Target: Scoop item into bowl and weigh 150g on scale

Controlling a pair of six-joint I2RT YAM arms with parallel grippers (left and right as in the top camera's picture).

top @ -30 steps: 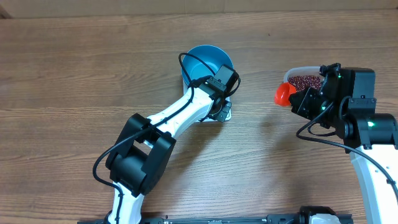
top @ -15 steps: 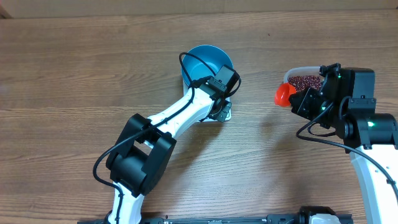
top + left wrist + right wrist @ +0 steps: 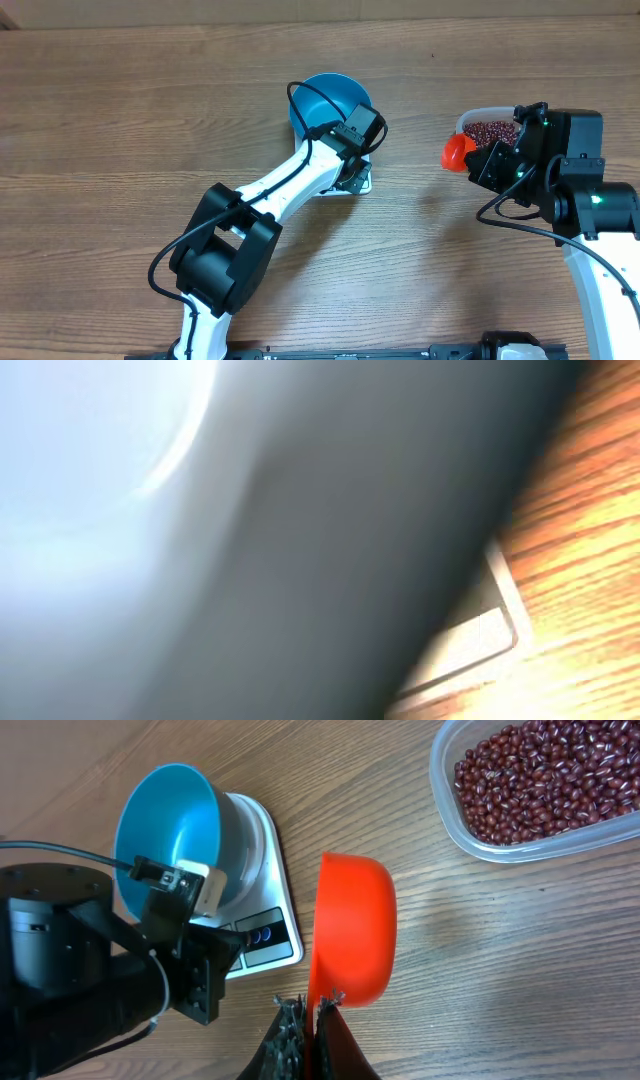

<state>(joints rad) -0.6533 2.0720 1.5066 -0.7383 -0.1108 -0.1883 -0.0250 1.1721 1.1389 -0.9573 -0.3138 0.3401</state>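
White arms (image 3: 290, 185), black joints (image 3: 225, 260), looping black cables (image 3: 293, 105), small green lights (image 3: 597, 200)

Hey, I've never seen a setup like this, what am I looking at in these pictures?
Two robot arms work at a wooden table. One picture looks down from above; the other two come from small cameras on each arm's wrist. The left arm's fingers are closed in front of a blue bowl, which sits tilted on a white kitchen scale. That arm's own camera is so close that it shows mostly blur. The right arm's fingers pinch an orange scoop beside a clear tub of red-brown beans.
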